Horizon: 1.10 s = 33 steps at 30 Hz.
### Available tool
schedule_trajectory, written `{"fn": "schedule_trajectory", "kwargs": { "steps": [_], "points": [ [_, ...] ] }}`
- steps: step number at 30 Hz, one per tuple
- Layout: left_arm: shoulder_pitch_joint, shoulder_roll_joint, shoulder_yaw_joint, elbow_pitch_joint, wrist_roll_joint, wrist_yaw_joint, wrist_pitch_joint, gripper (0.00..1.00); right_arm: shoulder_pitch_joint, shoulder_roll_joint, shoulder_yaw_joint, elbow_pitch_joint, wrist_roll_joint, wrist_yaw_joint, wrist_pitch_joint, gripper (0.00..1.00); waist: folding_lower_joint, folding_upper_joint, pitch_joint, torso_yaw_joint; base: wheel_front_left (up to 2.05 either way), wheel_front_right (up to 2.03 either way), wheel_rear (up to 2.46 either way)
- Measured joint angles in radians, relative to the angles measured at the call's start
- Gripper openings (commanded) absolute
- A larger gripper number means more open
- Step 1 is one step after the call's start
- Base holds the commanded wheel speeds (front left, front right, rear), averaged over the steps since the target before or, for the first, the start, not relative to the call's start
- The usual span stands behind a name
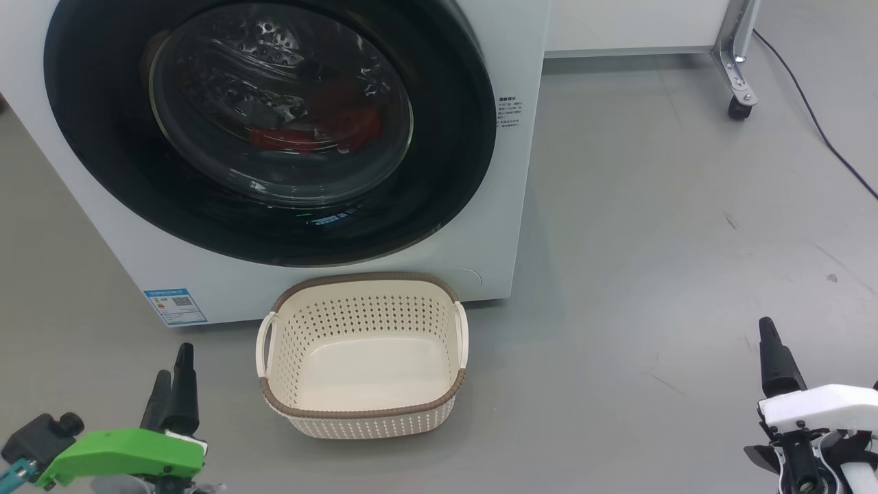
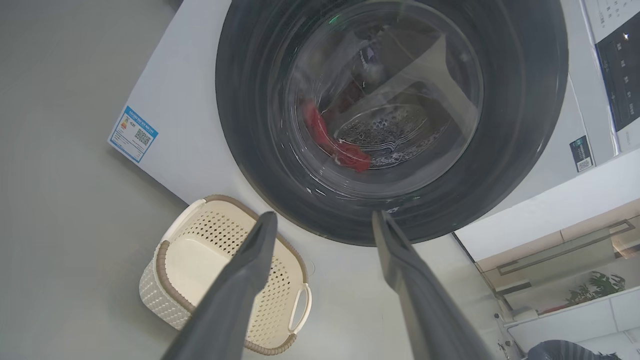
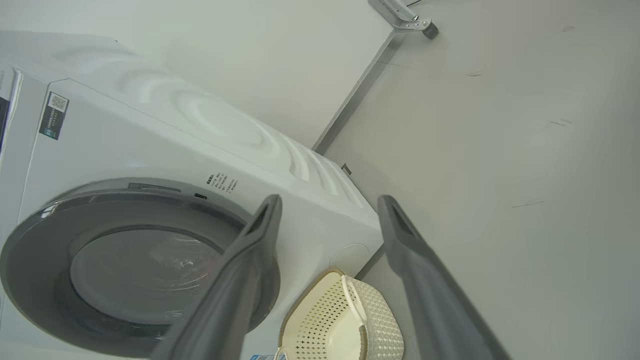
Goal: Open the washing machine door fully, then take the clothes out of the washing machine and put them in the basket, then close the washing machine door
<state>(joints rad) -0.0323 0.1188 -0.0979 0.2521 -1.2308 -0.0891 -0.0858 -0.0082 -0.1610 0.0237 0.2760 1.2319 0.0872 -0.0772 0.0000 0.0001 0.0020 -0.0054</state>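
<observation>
My left pincer (image 2: 324, 216) & right pincer (image 3: 330, 200): both spread, empty. Est. washing machine door (image 1: 439, 178) rigid, glossy (prob. slippery); hook ring edge. Est. clothes (image 1: 343, 127) soft, light.

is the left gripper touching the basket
Apart. The head view shows bare grey floor between the left gripper and the basket.

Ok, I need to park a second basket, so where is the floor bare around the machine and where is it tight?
Widest free patch: the floor right of the washing machine and basket, out to the wheeled frame leg and cable. A smaller strip lies left of the basket, by the blue label. Tight: under the door, where the basket stands.
</observation>
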Motion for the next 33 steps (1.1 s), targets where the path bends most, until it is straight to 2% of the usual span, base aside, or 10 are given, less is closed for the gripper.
{"fn": "schedule_trajectory", "kwargs": {
  "steps": [18, 33],
  "points": [
    [0.000, 0.011, -0.055, -0.025, 0.333, 0.066, -0.052, 1.00, -0.003, -0.034, 0.109, -0.011, -0.301, -0.058, -0.053, 1.00, 0.0000, 0.0000, -0.004, -0.003, 0.00, 0.00, 0.00],
    [0.001, 0.005, -0.097, -0.021, 0.519, 0.086, -0.094, 1.00, -0.003, -0.043, 0.179, -0.019, -0.493, -0.088, -0.096, 1.00, 0.0000, 0.0000, -0.005, -0.007, 0.00, 0.00, 0.00]
  ]
}}
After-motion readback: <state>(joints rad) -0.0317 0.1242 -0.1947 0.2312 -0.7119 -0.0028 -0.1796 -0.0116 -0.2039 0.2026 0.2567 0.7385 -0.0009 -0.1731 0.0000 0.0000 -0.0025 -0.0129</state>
